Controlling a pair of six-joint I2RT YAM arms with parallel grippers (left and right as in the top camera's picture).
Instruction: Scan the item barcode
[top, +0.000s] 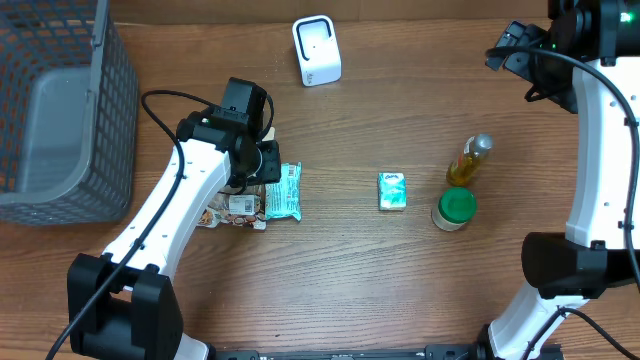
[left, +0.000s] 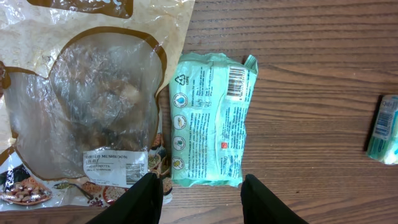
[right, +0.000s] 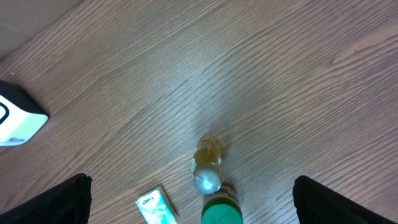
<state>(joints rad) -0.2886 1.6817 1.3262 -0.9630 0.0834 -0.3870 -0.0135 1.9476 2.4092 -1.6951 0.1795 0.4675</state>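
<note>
The white left arm (top: 190, 190) reaches over a brown-and-clear plastic pouch (top: 235, 208) on the wooden bench (top: 400, 290), just beside a mint-green foil packet (top: 284, 192). A white box-shaped scanner (top: 316, 50) stands farther back. A grey mesh basket (top: 115, 120) sits left. A small mint-green carton (top: 392, 190), a yellow bottle (top: 470, 160) and a green-lidded jar (top: 455, 208) sit right.

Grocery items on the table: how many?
5: mushroom bag and green packet by the left gripper, small box at centre, yellow bottle and jar at right. Arm may hide more.

Table (top: 400, 110), basket (top: 112, 120), scanner (top: 316, 50), green packet (left: 211, 118), bag (left: 93, 106), box (top: 392, 190), bottle (top: 469, 160), jar (top: 454, 208)
</note>
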